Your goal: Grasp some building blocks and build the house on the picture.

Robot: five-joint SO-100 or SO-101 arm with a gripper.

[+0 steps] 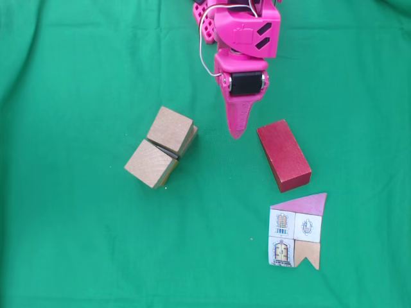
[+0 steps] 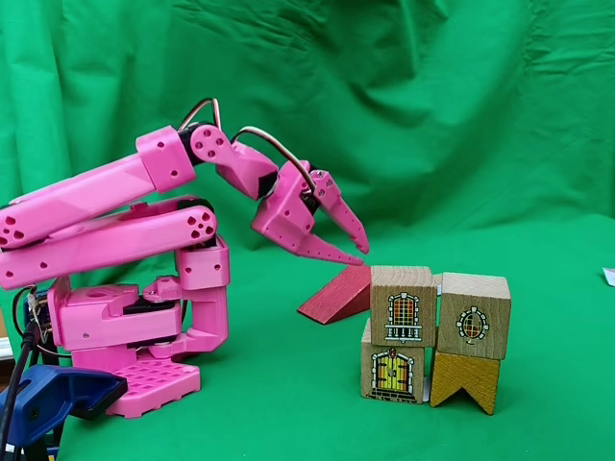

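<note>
While the gripper (image 1: 236,133) hangs a little above the green-covered bench (image 1: 77,244), its fingers look pinched nearly together with nothing in them; the side-on fixed view (image 2: 361,255) shows the same.

Closest thing is the dark red brick (image 1: 284,155), just off the tip to the right in the top-down fixed view, lying flat and angled. The two stacks of two blocks sit a bit further off on the other side of the tip, touching each other. Farthest out, past the brick, is the picture (image 1: 297,232) of the house.

My guess is these are plain wood: light, rigid, a bit slick on smooth faces. I'd open wide and pinch a cube across two opposite flat sides, not the corners. For the brick, go across the short width near its middle so it doesn't swing.
</note>
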